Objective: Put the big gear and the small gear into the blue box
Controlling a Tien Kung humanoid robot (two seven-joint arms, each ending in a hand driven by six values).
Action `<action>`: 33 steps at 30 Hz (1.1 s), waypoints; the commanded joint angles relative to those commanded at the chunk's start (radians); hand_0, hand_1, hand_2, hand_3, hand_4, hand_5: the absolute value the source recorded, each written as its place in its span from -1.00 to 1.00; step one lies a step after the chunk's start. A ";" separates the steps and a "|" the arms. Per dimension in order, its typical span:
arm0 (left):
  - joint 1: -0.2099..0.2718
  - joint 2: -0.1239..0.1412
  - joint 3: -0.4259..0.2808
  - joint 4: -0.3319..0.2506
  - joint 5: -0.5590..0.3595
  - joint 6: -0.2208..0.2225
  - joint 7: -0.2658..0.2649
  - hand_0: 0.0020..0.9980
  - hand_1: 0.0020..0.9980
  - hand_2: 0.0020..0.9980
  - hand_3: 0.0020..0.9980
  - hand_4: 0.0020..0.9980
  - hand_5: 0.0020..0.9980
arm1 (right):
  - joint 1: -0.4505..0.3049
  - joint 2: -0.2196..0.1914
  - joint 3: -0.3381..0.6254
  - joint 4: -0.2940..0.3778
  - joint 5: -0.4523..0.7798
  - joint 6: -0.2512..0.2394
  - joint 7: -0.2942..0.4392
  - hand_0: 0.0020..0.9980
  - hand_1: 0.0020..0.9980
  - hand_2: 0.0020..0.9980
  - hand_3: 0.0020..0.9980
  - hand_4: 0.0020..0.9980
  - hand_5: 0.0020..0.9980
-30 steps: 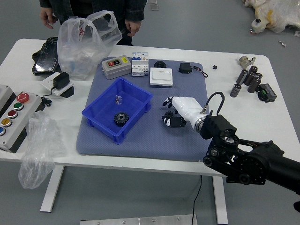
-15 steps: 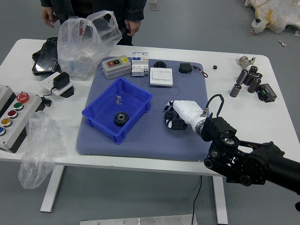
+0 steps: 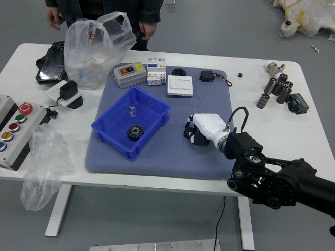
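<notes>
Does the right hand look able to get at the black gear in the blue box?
Likely yes: nothing stands between the right hand and the blue box, whose open top leaves the black gear exposed.

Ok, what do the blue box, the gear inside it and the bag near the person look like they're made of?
Blue box: probably glossy molded plastic, evenly colored. Gear: dark, maybe plastic or metal. Bag: thin, crinkled, see-through plastic film.

A workshop or lab, judging by the button box (image 3: 17,125), gear (image 3: 135,133) and circuit breaker.
</notes>
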 joint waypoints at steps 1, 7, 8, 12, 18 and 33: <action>0.000 0.000 -0.001 0.000 0.001 0.000 0.000 0.22 0.12 0.11 0.31 0.45 -0.24 | 0.002 -0.001 0.008 0.000 -0.003 -0.002 0.002 -0.37 -0.07 -0.23 0.24 -0.47 -0.92; 0.000 -0.001 -0.003 0.000 0.004 0.000 0.000 0.22 0.12 0.11 0.31 0.46 -0.23 | 0.009 -0.007 0.065 -0.003 -0.016 -0.011 0.009 -0.37 -0.04 -0.17 0.30 -0.44 -0.85; 0.000 -0.001 -0.003 0.000 0.004 0.000 0.000 0.22 0.12 0.11 0.31 0.46 -0.23 | 0.009 -0.009 0.076 -0.003 -0.019 -0.011 0.010 -0.37 -0.04 -0.17 0.30 -0.44 -0.85; 0.000 -0.001 -0.003 0.000 0.005 0.000 0.000 0.22 0.12 0.11 0.31 0.47 -0.19 | 0.008 -0.018 0.110 0.005 -0.025 -0.005 0.014 -0.35 0.03 0.61 0.71 0.65 -0.08; 0.001 -0.001 -0.006 -0.001 0.008 0.000 0.002 0.22 0.12 0.11 0.32 0.47 -0.18 | -0.012 -0.040 0.139 0.070 -0.063 0.067 -0.045 -0.38 -0.01 0.77 0.84 0.86 0.03; 0.002 0.000 -0.014 -0.002 0.015 0.001 0.006 0.22 0.13 0.11 0.32 0.48 -0.17 | -0.033 -0.045 0.107 0.143 -0.082 0.135 -0.158 -0.41 -0.05 0.69 0.77 0.86 -0.07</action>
